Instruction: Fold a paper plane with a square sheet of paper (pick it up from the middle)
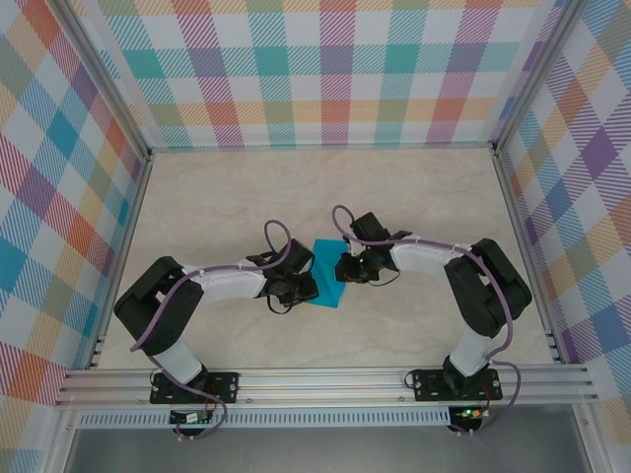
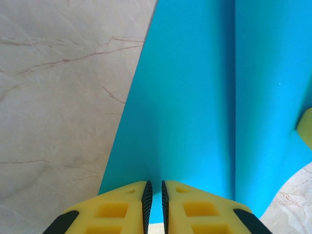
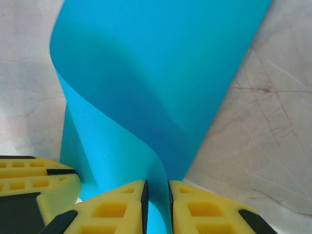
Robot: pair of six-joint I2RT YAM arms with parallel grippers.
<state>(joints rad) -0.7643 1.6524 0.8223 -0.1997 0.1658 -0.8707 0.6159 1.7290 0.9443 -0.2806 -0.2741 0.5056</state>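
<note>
The square sheet of paper (image 1: 325, 276) is teal-blue and lies on the table between my two grippers, near the table's middle. My left gripper (image 1: 299, 284) presses its left side down. In the left wrist view the paper (image 2: 195, 97) runs under the narrow gap of that gripper (image 2: 154, 189), with a soft crease to the right. My right gripper (image 1: 347, 266) holds the opposite side. In the right wrist view the sheet (image 3: 146, 73) curls over in a bend, and its edge goes between that gripper's (image 3: 156, 189) yellow fingers (image 3: 204, 207).
The beige marbled table (image 1: 246, 197) is walled by checked panels (image 1: 325, 69) at the back and sides, with an aluminium rail (image 1: 325, 379) at the near edge. The other arm's yellow finger shows at the lower left of the right wrist view (image 3: 34, 187).
</note>
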